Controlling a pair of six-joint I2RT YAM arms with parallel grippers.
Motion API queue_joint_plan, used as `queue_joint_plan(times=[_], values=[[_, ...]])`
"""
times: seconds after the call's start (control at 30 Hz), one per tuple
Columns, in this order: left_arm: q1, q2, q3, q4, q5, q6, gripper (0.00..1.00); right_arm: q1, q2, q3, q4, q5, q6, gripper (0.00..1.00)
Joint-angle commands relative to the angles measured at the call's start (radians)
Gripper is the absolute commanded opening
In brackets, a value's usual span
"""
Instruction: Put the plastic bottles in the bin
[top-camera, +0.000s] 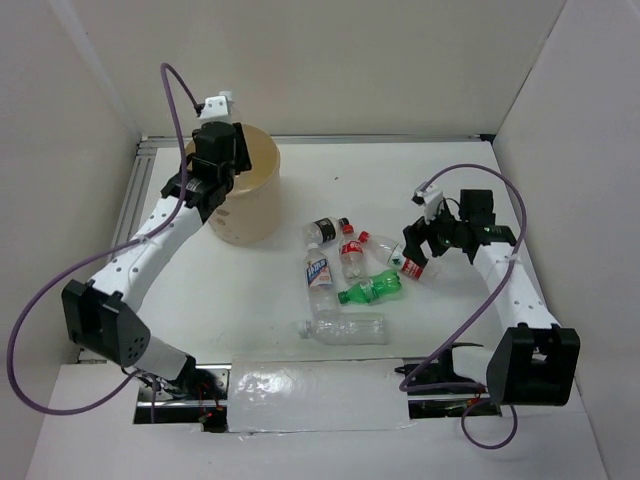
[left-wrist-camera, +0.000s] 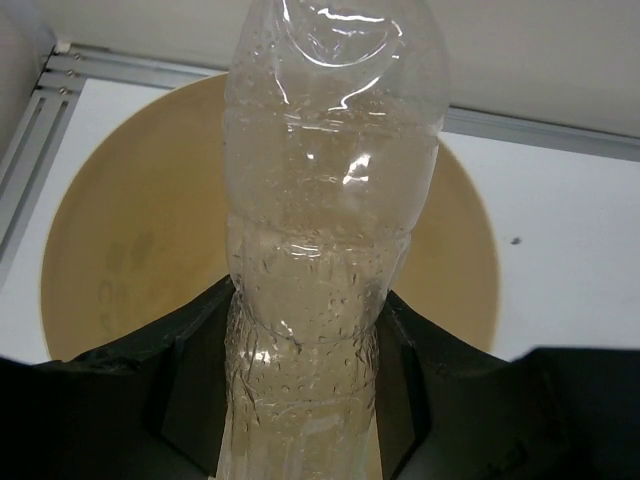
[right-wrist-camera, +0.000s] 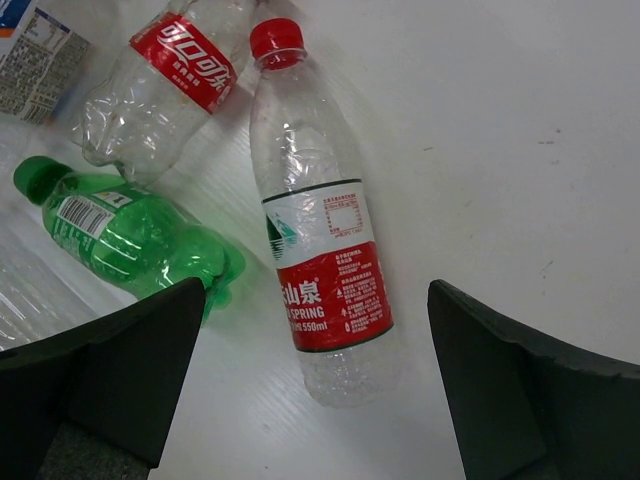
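Observation:
A crumpled clear plastic bottle (left-wrist-camera: 330, 200) stands between the fingers of my left gripper (left-wrist-camera: 305, 400), which is shut on it. It hangs over the open mouth of the tan bin (left-wrist-camera: 120, 250). Seen from above, the left gripper (top-camera: 230, 152) is over the bin (top-camera: 258, 195) at the back left. My right gripper (right-wrist-camera: 315, 340) is open and straddles the base of a red-capped bottle with a red and white label (right-wrist-camera: 320, 260), apart from it. A green bottle (right-wrist-camera: 130, 235) and a red-labelled bottle (right-wrist-camera: 170, 80) lie to its left. The right gripper (top-camera: 415, 252) hovers at the right end of the bottle group.
More bottles lie mid-table: a dark-labelled one (top-camera: 325, 229), a white-labelled one (top-camera: 318, 272), the green one (top-camera: 370, 289) and a large clear one (top-camera: 345, 327). White walls close in the table on three sides. A metal rail (left-wrist-camera: 90, 70) runs behind the bin.

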Motion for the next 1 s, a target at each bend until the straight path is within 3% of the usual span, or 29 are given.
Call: queue_joint_plan(times=[0.0, 0.03, 0.07, 0.17, 0.4, 0.53, 0.63, 0.67, 0.7, 0.73, 0.83, 0.97], values=[[0.051, 0.065, 0.073, 0.072, -0.006, 0.043, 0.47, 0.047, 0.014, -0.007, 0.056, 0.053, -0.008, 0.99], [0.060, 0.078, 0.073, 0.059, 0.007, 0.044, 0.58, 0.057, 0.031, -0.007, 0.065, 0.063, -0.008, 0.99], [0.060, 0.087, 0.073, 0.059, 0.019, 0.056, 0.81, 0.082, 0.040, -0.007, 0.065, 0.073, -0.008, 0.99], [0.083, 0.096, 0.093, 0.027, 0.039, 0.067, 0.97, 0.120, 0.090, -0.017, 0.099, 0.122, -0.008, 0.99], [0.008, -0.058, 0.015, 0.004, 0.069, 0.134, 1.00, 0.189, 0.218, -0.008, 0.194, 0.201, 0.025, 0.99], [-0.156, -0.229, -0.132, -0.019, 0.164, 0.148, 1.00, 0.231, 0.310, -0.008, 0.225, 0.248, 0.025, 0.99], [-0.321, -0.306, -0.252, -0.072, 0.185, 0.058, 1.00, 0.278, 0.383, 0.001, 0.237, 0.280, 0.015, 0.86], [-0.392, -0.320, -0.284, -0.082, 0.185, 0.025, 1.00, 0.278, 0.410, 0.001, 0.246, 0.290, 0.015, 0.76], [-0.424, -0.330, -0.316, -0.102, 0.166, -0.051, 1.00, 0.289, 0.422, 0.001, 0.246, 0.290, 0.015, 0.56], [-0.456, -0.343, -0.387, -0.102, 0.154, -0.091, 1.00, 0.289, 0.432, 0.016, 0.236, 0.290, 0.015, 0.45], [-0.556, -0.373, -0.523, -0.081, 0.142, -0.225, 1.00, 0.251, 0.432, 0.061, 0.176, 0.256, 0.001, 0.22], [-0.642, -0.372, -0.651, -0.009, 0.142, -0.347, 1.00, 0.226, 0.334, 0.221, 0.052, 0.201, -0.056, 0.20]])
